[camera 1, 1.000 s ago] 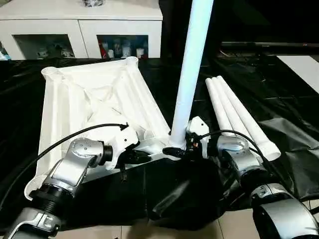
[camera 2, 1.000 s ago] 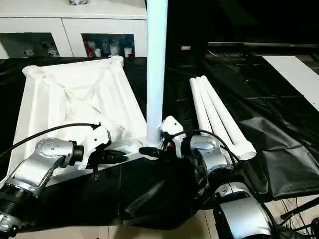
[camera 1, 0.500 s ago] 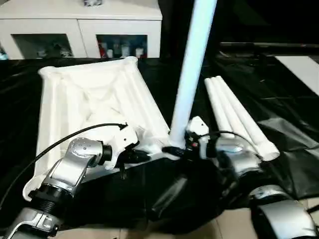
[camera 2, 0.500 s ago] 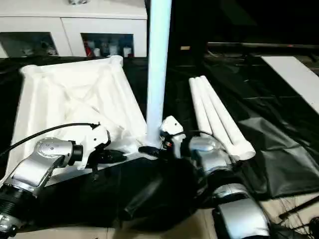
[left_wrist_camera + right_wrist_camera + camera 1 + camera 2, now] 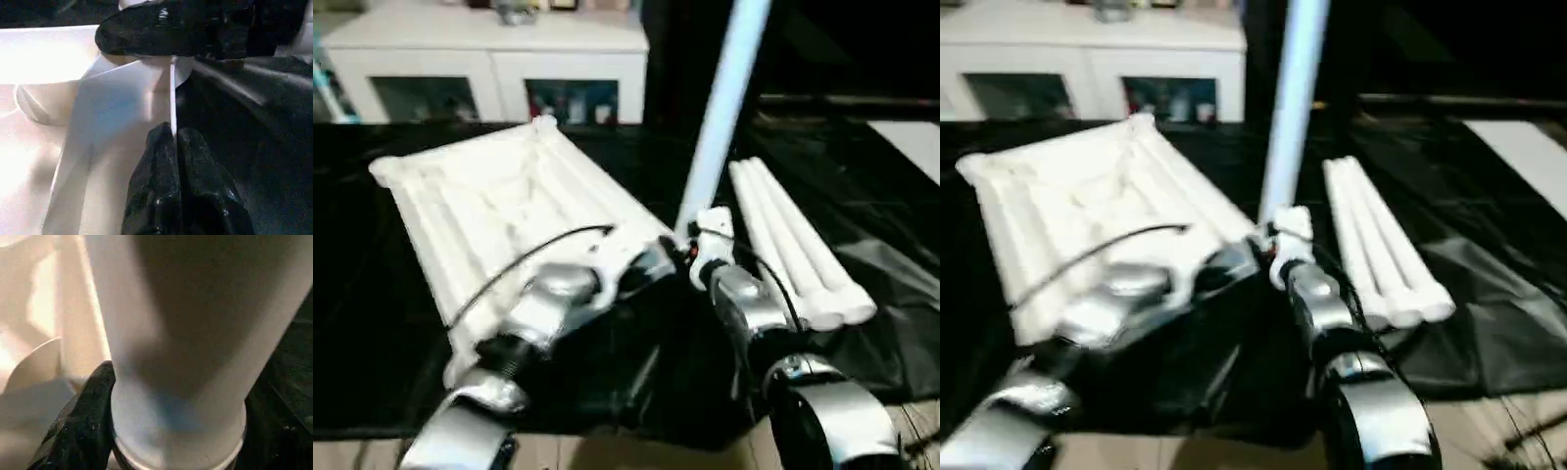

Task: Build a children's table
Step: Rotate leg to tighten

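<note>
The children's table top (image 5: 499,196) lies upside down on black sheeting, ribs facing up. One white leg (image 5: 720,108) stands upright in its near right corner socket, leaning slightly right. My right gripper (image 5: 690,257) is shut on the base of this leg (image 5: 176,333), with one black finger (image 5: 90,423) beside it. My left gripper (image 5: 658,262) reaches to the same corner. Its fingers (image 5: 195,166) are shut on a thin white edge of the table top (image 5: 172,105). The right gripper's finger (image 5: 161,29) lies just beyond it.
Three loose white legs (image 5: 793,245) lie side by side to the right of the upright one. A white cabinet (image 5: 499,59) with glass doors stands at the back. Crumpled black sheeting (image 5: 372,323) covers the work table, and a white panel (image 5: 911,132) lies far right.
The table top has turned, its far side swinging left. Both grippers keep their holds at the corner, and the leg still stands in its socket.
</note>
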{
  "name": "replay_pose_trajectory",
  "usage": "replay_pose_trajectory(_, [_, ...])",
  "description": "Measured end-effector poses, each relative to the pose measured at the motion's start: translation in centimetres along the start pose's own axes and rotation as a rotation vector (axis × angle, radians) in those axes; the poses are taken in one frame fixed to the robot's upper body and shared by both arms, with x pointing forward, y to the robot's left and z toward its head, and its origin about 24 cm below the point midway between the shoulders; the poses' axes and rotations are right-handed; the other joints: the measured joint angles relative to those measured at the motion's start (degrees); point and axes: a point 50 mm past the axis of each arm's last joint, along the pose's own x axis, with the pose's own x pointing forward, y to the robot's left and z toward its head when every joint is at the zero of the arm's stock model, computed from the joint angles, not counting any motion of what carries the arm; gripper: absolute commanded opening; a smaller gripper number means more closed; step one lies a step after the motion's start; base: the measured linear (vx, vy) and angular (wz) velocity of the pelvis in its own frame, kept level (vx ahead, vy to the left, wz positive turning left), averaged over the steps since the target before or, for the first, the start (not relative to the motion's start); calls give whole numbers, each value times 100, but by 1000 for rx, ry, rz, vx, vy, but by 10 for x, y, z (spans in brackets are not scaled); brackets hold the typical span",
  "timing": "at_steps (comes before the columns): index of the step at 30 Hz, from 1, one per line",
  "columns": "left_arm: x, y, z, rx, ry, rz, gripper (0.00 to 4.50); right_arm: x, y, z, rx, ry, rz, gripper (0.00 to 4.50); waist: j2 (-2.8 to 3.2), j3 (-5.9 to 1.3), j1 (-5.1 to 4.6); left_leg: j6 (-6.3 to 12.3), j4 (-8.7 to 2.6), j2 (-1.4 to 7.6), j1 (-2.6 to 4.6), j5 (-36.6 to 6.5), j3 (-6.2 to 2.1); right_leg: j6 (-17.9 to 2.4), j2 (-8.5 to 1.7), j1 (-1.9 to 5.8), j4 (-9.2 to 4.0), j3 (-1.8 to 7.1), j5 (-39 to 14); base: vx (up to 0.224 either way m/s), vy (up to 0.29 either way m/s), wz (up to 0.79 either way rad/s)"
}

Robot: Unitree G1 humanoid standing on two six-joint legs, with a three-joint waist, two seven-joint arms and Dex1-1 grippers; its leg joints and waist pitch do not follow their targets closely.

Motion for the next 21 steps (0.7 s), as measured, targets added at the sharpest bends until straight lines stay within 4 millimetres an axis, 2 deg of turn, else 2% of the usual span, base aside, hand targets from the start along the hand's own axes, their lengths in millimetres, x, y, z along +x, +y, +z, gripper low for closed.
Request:
replay_pose_trajectory(6, [4,-1,2,8,-11,-2,0,0,-1,1,-9,2,-32,273,16,-10,0,1,0,-4,-15,1,0,11,-11,19,-24,-5,-2,0,0,0])
replay_pose_trajectory(7, [5,-1,2,9,-11,-3,0,0,-1,1,-8,2,-33,308,17,-10,1,2,0,-4,-16,1,0,17,-12,19,-24,-6,-2,0,0,0])
replay_pose_trajectory(9, [6,0,2,25,-15,-2,0,0,-2,1,5,-5,-32,345,18,-10,-3,2,-10,-4,-17,1,1,36,-12,19,-23,-5,-7,0,0,0])
replay_pose_trajectory(11, [5,5,1,33,-17,27,0,1,3,1,10,-9,-7,352,16,-8,-39,2,-24,-4,-19,1,1,62,-11,11,-23,-8,-19,0,0,0])
replay_pose_trajectory(13, [5,8,2,35,-22,44,0,1,4,1,-2,-18,2,377,7,-2,-47,1,-39,-4,-22,1,-2,68,-11,3,-23,-14,-19,0,0,0])
replay_pose_trajectory(19, [7,9,9,75,-88,69,0,-4,-9,8,-22,-65,-13,377,-3,13,12,46,-59,7,-92,43,-1,57,0,-75,-12,-24,19,0,0,0])
replay_pose_trajectory(20, [8,10,10,72,-107,85,44,-5,-11,10,-26,-77,-12,387,0,16,16,69,-59,13,-112,88,-2,58,5,-88,-13,-30,20,0,0,0])
replay_pose_trajectory(21, [8,12,12,39,-145,109,55,-7,-16,12,-32,-89,-16,387,-11,27,15,76,-53,12,-133,93,-1,60,4,-101,-16,-29,22,0,0,0])
